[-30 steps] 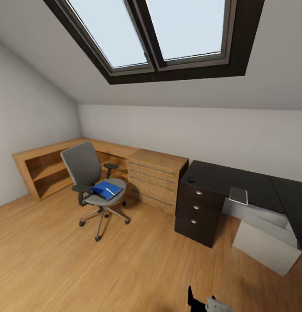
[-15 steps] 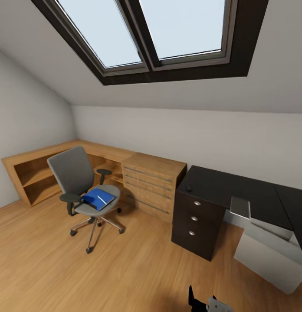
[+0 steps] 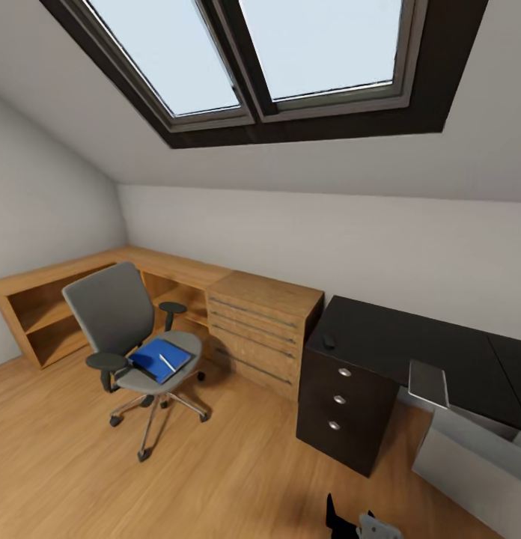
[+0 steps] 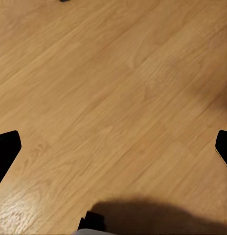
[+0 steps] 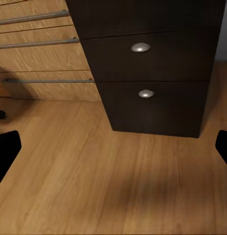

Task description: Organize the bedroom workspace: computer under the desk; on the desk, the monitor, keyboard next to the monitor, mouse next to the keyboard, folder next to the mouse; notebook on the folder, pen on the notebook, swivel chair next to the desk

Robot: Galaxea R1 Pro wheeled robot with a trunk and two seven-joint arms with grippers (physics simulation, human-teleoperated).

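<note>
Both grippers empty, fingers spread wide; left gripper faces bare floor, right gripper faces desk drawer unit just ahead. Prob. in transit, nothing gripped. Folder lies flat on swivel chair seat, well off fwd-left of grippers, long axis diagonal; pen on top.
</note>
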